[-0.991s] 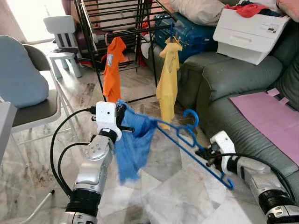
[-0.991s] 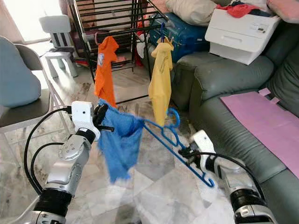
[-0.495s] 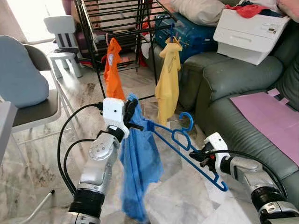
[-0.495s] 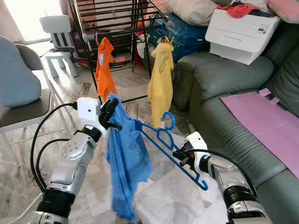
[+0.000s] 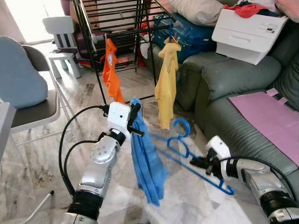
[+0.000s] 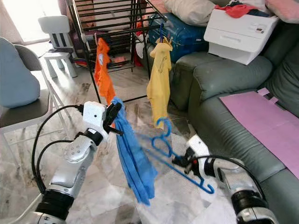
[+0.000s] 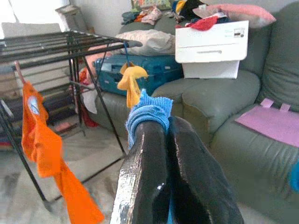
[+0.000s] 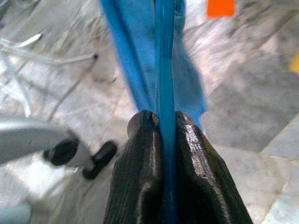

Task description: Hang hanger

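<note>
I have the left gripper (image 5: pixel 136 113) pinching the blue shirt (image 5: pixel 147 158) and the right gripper (image 5: pixel 202 163) clamped on the blue hanger (image 5: pixel 187 154); next I must get the shirt onto the hanger.

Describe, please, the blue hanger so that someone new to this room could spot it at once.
Start at the black drying rack, where an orange shirt and a yellow shirt hang. Low before it, over the marble floor, the right end effector grips the blue hanger. Unlike the blue cloth beside it, it is a thin plastic frame with a hook.
</note>
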You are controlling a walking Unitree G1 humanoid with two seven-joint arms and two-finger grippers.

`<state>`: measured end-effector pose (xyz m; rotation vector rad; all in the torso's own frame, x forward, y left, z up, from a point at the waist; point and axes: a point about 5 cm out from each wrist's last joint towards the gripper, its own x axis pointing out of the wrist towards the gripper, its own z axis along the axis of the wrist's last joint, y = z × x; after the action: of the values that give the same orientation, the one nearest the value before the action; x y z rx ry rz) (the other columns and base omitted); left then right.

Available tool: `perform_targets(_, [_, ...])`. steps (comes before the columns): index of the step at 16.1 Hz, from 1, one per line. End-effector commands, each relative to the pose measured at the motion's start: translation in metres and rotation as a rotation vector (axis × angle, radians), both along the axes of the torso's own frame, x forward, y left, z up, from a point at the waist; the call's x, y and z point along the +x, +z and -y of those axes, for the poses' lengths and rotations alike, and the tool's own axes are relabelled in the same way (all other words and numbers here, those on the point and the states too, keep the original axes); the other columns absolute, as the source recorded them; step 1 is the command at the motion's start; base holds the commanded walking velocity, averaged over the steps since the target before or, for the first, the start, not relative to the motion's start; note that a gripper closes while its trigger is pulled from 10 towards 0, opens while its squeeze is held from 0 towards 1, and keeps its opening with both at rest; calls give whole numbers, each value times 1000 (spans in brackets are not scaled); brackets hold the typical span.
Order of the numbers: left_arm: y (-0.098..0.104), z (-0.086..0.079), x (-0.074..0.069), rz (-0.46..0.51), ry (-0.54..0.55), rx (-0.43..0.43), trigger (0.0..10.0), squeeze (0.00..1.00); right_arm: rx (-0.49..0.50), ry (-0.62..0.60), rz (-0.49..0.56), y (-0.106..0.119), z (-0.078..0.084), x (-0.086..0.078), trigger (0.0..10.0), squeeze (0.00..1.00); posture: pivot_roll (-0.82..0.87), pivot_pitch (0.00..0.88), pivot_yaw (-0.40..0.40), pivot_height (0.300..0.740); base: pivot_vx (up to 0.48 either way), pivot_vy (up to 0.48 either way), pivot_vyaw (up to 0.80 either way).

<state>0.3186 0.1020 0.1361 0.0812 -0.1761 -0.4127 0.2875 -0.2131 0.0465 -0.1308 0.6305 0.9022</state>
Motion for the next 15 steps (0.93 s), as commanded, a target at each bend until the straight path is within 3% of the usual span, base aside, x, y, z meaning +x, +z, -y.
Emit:
perform_targets(1, [12, 6, 0, 58, -55, -8, 10000, 0, -16, 40, -12, 0, -4, -1, 10000, 0, -95, 0, 25, 740, 0, 0, 0])
perform_targets(4, [17, 21, -15, 78, -223, -69, 10000, 0, -35, 6, -56, -11, -12, 2, 10000, 0, -84, 0, 21, 740, 0, 0, 0])
perform_targets(6, [11, 32, -29, 54, -364, -57, 10000, 0, -85, -103, -46, -15, -18, 13, 10000, 0, -70, 0, 14, 740, 0, 0, 0])
perform_targets(8, [7, 36, -38, 35, -440, -35, 10000, 0, -95, -227, -8, -12, -20, 25, 10000, 0, -62, 0, 11, 740, 0, 0, 0])
perform_targets(11, [1, 36, -49, 4, -499, -19, 10000, 0, -26, -446, 45, 2, -18, 43, 10000, 0, -57, 0, 7, 740, 0, 0, 0])
perform_targets(13, [-5, 33, -50, -22, -497, -13, 10000, 0, 133, -644, 73, 20, -14, 59, 10000, 0, -60, 0, 8, 740, 0, 0, 0])
perform_targets(15, [-18, 32, -53, -78, -509, 2, 10000, 0, 424, -814, 123, 57, -13, 81, 10000, 0, -73, 0, 12, 740, 0, 0, 0])
